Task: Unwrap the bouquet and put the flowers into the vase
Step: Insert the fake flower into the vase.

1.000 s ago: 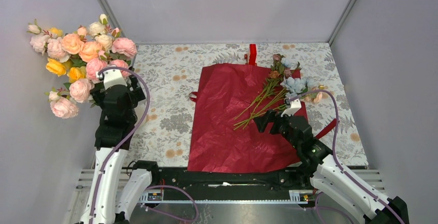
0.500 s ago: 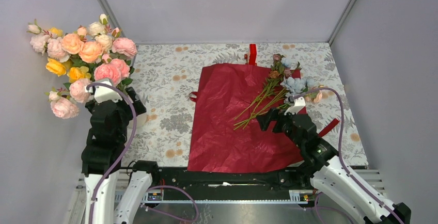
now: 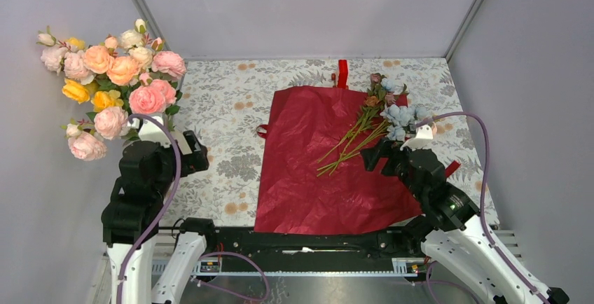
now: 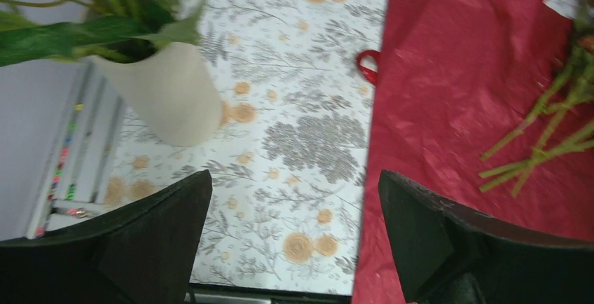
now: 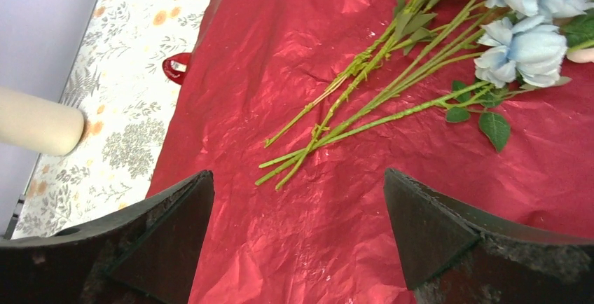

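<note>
Vase (image 4: pixel 164 94) sits far left on the bench (image 4: pixel 294 143), stuffed with the big roses (image 3: pixel 112 87). Left fingers (image 4: pixel 140 241) hang beside it, spread wide and empty. The paper (image 3: pixel 308 171) lies flat open, with the flowers (image 3: pixel 368 118) loose on its right half. Right fingers (image 5: pixel 448 234), spread and empty too, hover over the stems (image 5: pixel 350 118). I'd pinch all of them together mid-length so none slip out.

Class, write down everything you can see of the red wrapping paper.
The wrapping paper is a dark red, shiny, crinkled sheet, opened out and lying flat on the flowered tablecloth, right of the middle. It is roughly rectangular. The flowers lie loose across its far right part. A red ribbon loop shows at its left edge.
</note>
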Robot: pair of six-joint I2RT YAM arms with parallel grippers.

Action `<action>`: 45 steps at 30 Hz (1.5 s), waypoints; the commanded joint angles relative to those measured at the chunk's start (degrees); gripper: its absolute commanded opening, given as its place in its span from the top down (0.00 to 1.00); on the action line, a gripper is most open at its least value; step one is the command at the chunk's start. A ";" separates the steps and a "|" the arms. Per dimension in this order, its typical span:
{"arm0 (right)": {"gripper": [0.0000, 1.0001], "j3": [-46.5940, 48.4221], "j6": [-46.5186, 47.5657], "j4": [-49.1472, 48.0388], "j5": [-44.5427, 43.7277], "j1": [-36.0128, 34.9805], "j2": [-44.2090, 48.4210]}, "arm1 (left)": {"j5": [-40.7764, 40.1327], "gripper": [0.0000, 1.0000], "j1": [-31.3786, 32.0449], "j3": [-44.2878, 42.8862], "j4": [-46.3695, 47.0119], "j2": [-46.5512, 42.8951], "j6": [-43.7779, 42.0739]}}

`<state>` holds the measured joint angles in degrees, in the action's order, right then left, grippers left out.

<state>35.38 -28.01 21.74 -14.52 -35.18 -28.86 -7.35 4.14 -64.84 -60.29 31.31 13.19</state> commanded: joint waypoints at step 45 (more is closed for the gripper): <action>0.42 4.03 -17.92 -21.14 -4.64 6.79 -41.37 | 3.96 0.01 28.52 11.80 27.49 18.51 -4.60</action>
<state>34.44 -46.63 3.77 -18.28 -28.71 -66.87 -2.44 33.28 -53.74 -36.34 50.50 9.89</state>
